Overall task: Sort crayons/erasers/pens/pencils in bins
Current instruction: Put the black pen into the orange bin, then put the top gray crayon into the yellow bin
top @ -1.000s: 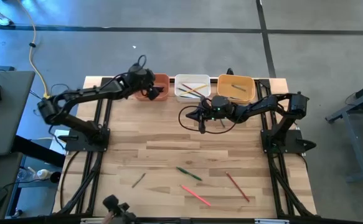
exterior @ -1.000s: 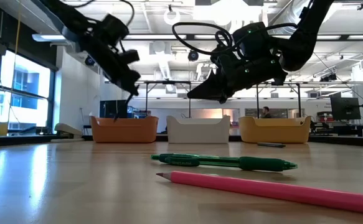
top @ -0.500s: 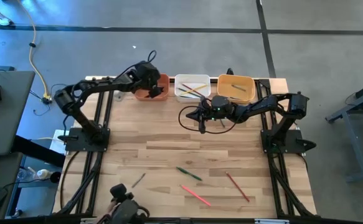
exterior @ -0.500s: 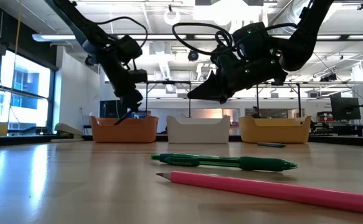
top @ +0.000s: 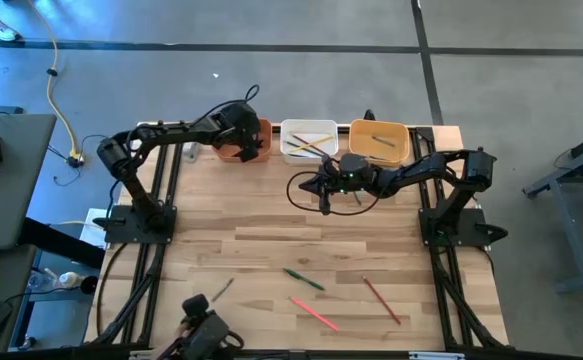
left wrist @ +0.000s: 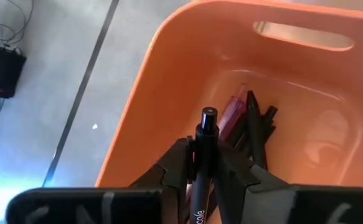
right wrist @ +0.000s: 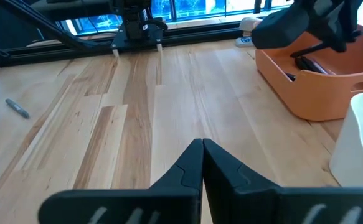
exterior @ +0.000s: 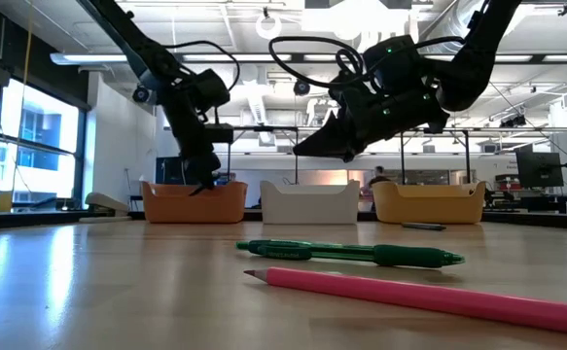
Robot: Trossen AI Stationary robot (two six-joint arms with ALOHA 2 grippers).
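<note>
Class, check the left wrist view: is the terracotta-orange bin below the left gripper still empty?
No. The terracotta-orange bin already holds a few dark and reddish sticks, below the black pen between the left gripper's fingers.

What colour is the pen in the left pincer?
Black, with white lettering on its barrel. The pen shows best in the left wrist view, above the terracotta-orange bin.

The dark left arm reaches across the table's far left, its two-finger left gripper [left wrist: 204,163] pointing steeply down, fingers [left wrist: 176,163] pressed against a thin black stick. The dark right arm stretches leftward mid-table, raised, its right gripper [right wrist: 202,149] with fingers closed together, empty.
</note>
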